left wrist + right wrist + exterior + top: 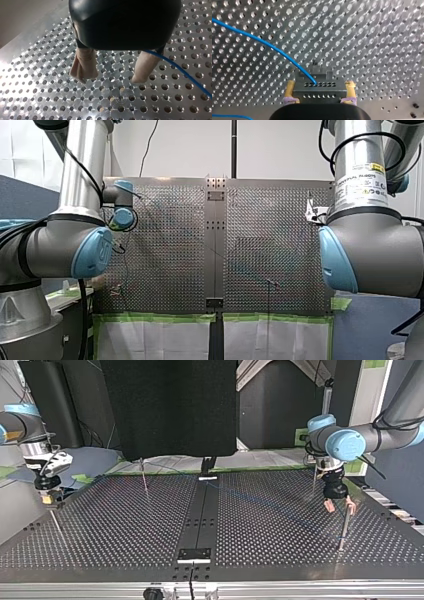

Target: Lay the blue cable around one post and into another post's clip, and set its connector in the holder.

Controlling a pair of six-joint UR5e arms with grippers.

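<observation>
- Right gripper (pixel 320 84) pinching connector (pixel 319 91); cable (pixel 262 41) leaves connector, seemingly unrouted.
- Left gripper (pixel 111 76) spread, cable beside one finger.
- Next, likely: grip cable, loop post (pixel 343 532).

Two grey arms with blue caps frame the scene: my left arm (pixel 75 245) at the left edge, my right arm (pixel 370 245) at the right; between them lies a perforated table (pixel 165 245), split by a dark strip (pixel 215 250); a thin post (pixel 268 292) stands just right of the strip; green tape (pixel 155 318) edges the near side, with white paper (pixel 150 340) below it.
</observation>
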